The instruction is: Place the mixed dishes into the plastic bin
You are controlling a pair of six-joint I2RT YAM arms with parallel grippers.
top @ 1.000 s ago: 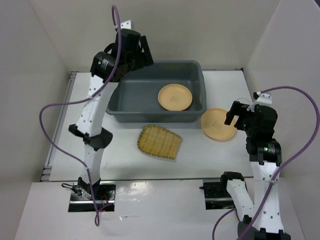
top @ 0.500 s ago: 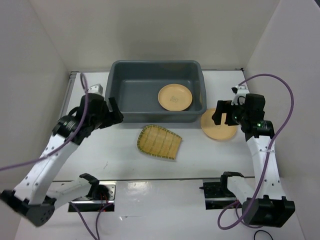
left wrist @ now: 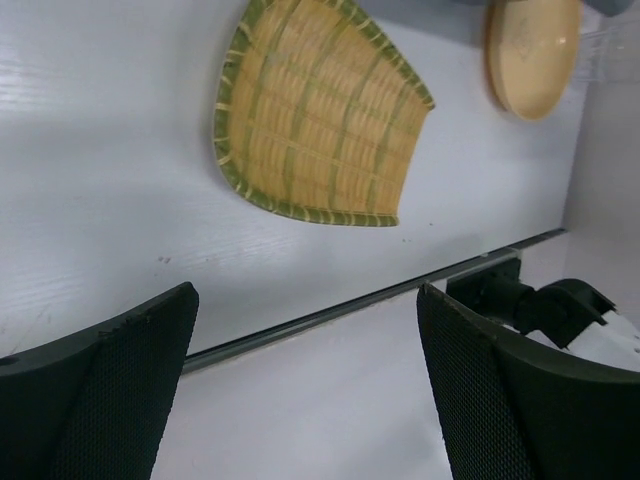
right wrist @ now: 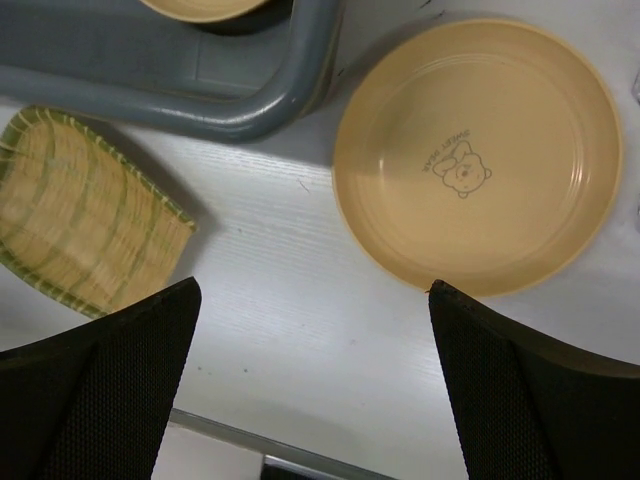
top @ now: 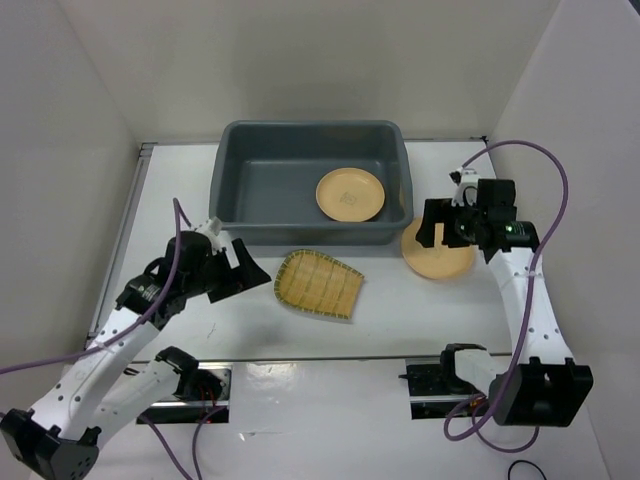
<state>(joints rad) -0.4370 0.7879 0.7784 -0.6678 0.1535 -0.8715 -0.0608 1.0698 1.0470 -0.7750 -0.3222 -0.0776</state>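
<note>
The dark grey plastic bin (top: pixel 275 190) stands at the back of the table with one tan-orange plate (top: pixel 350 193) lying in its right half. A second plate (top: pixel 440 260) rests on the table against the bin's right front corner, and its bear print shows in the right wrist view (right wrist: pixel 480 150). The yellow ribbed tray (top: pixel 318 283) lies flat in front of the bin. My left gripper (top: pixel 243 268) hovers open just left of the tray (left wrist: pixel 315 120), holding nothing. Above the near-left edge of the table plate my right gripper (top: pixel 442 228) hangs open and empty.
The bin's rounded front right corner (right wrist: pixel 290 95) almost touches the plate on the table. A metal strip (left wrist: pixel 350 310) marks the table's near edge, with the arm mounts (top: pixel 445 380) in front of it. White walls close in both sides. Purple cables (top: pixel 540 160) loop off each arm.
My left arm has swung from above the bin's far left corner down to the table left of the tray, its jaws widening. The right gripper has shifted left and down over the table plate.
</note>
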